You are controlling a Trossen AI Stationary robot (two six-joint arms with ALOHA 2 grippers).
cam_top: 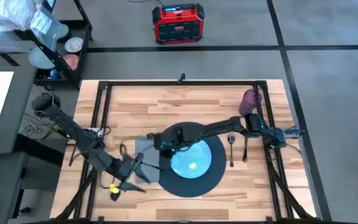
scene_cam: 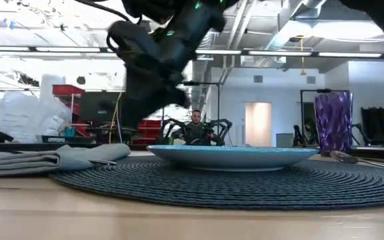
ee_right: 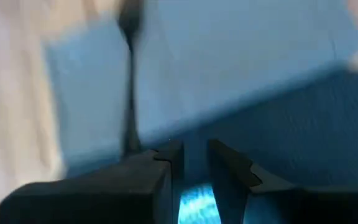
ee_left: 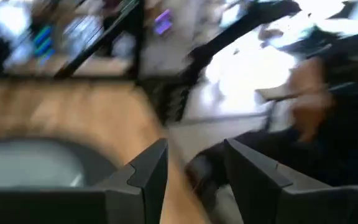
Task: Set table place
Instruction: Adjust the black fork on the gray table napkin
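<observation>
The right tool (cam_top: pixel 165 146), slightly open and empty, hovers by the folded grey napkin (cam_top: pixel 143 151), likely to place cutlery there.

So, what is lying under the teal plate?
The teal plate rests on the dark grey round mat, which lies on the wooden table. What is beneath the plate's middle is hidden.

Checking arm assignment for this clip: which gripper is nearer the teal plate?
The right. The right gripper hangs at the left rim of the teal plate, over the mat. The left gripper sits farther off, beyond the mat's edge by the grey napkin.
</observation>
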